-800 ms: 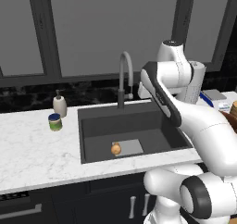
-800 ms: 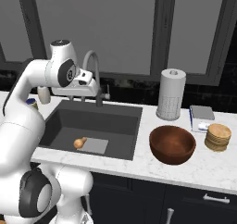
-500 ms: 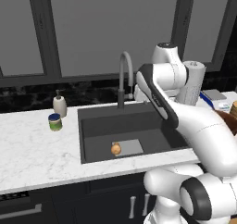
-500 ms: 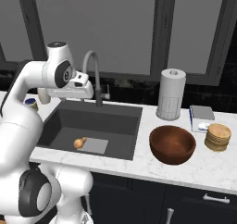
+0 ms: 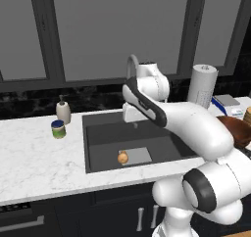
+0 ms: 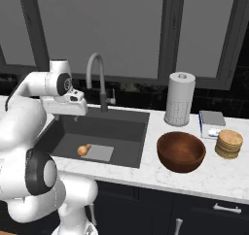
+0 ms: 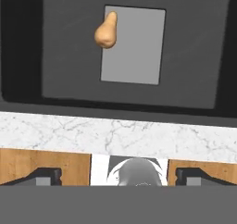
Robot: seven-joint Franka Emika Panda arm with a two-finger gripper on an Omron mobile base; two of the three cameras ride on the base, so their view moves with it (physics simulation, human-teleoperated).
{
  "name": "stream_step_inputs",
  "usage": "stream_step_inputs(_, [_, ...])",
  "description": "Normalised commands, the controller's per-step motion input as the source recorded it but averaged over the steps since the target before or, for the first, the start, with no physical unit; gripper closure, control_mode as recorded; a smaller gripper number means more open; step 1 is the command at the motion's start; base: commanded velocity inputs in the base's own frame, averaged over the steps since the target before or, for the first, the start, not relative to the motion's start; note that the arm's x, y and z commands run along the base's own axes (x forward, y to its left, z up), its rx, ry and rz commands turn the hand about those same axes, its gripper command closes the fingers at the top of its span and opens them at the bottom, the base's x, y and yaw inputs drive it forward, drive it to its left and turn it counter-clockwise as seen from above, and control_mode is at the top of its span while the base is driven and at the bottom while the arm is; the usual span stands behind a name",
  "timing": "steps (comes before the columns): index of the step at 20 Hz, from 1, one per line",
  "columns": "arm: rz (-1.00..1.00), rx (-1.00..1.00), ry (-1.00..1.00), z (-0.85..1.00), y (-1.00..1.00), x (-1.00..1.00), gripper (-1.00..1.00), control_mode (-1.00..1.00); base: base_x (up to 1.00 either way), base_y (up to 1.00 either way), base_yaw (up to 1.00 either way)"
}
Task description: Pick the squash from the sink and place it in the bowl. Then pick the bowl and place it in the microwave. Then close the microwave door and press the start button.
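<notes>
The gripper [image 7: 118,174] hangs above the sink [image 7: 194,56] with its jaws spread wide and nothing between them; its two dark fingertips [image 7: 44,176] stand far apart at the bottom of the hand view. It looks straight down into the basin.

In the sink lies the squash [image 7: 106,32], on its side at the edge of the light grey square [image 7: 134,45] on the bottom, half on it and half on the dark floor. It is well apart from the gripper and untouched. In the right base view the squash [image 6: 83,150] sits at the square's left end.

The bowl [image 6: 181,151] stands on the counter [image 6: 146,146] just right of the sink, with nothing inside it.

The arm [image 5: 162,111] reaches up from the base and bends forward over the sink's front edge, well short of the faucet [image 6: 97,78], the hand [image 6: 65,105] pointing down.
</notes>
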Motion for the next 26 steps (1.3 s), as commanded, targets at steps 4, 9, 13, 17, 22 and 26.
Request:
stream_step_inputs(4, [0.0, -0.01, 0.09, -0.44, 0.22, 0.12, -1.0, -1.0, 0.0, 0.0, 0.0])
stream_step_inputs(9, [0.0, 0.0, -0.01, -0.26, 0.03, -0.11, -1.0, -1.0, 0.0, 0.0, 0.0])
stream_step_inputs(13, [0.0, 0.0, 0.04, -0.41, 0.01, 0.0, -1.0, -1.0, 0.0, 0.0, 0.0])
stream_step_inputs(17, [0.0, 0.0, 0.07, -0.48, 0.0, 0.0, -1.0, -1.0, 0.0, 0.0, 0.0])
stream_step_inputs(22, [0.0, -0.01, 0.04, -0.44, 0.05, 0.0, -1.0, -1.0, 0.0, 0.0, 0.0])
stream_step_inputs(26, [-0.01, -0.02, 0.0, -0.21, 0.01, 0.0, -1.0, -1.0, 0.0, 0.0, 0.0])
